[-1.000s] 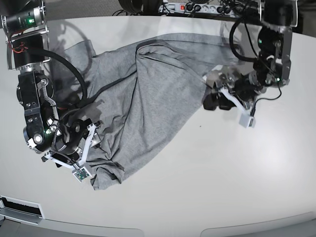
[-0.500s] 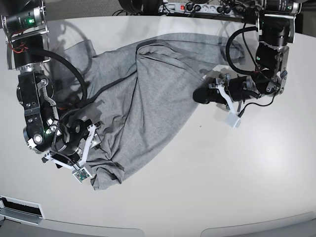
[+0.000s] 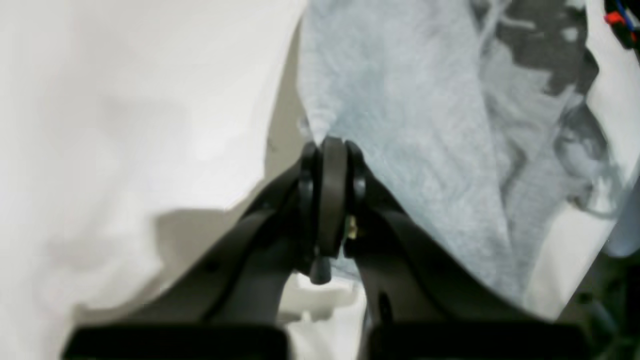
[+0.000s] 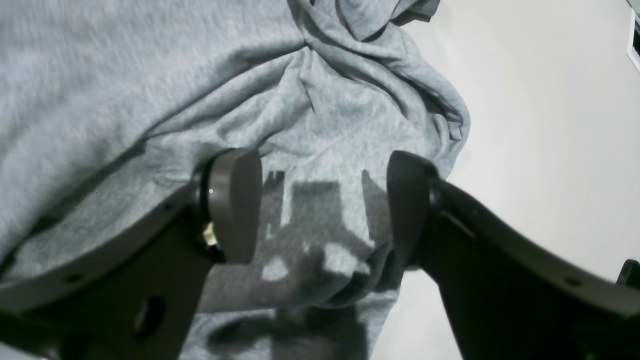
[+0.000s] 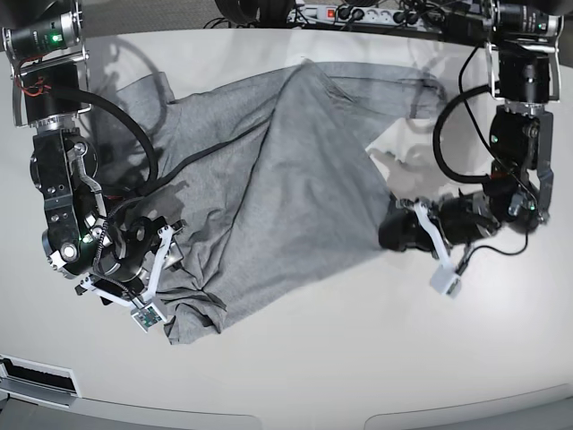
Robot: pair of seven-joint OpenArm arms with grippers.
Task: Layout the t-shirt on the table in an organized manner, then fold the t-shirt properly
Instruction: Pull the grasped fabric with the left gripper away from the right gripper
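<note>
Left wrist view: the left claw (image 3: pixel 327 150) is pinched tight on an edge of the t-shirt (image 3: pixel 400 125), cloth fanning away from the tips toward 1 o'clock, with bare counter (image 3: pixel 125 125) on the 9 o'clock side. It looks like a thin bite, so the pull should be slow and low to keep the hem from slipping out.

Right wrist view: the right claw (image 4: pixel 325 205) stands wide open, its jaws straddling a bunched lobe of the t-shirt (image 4: pixel 150 75) without gripping it; white counter (image 4: pixel 540 100) lies at 3 o'clock.

Base view: the t-shirt (image 5: pixel 269 170) lies rumpled across the counter (image 5: pixel 358 358), running from 11 o'clock down to 7 o'clock. The left claw (image 5: pixel 394 231) holds its edge at 3 o'clock; the right claw (image 5: pixel 166 260) rests over the crumpled corner at 8 o'clock. To spread it well, I judge the right claw should close on that corner first, then both draw apart evenly so folds flatten rather than twist.
</note>
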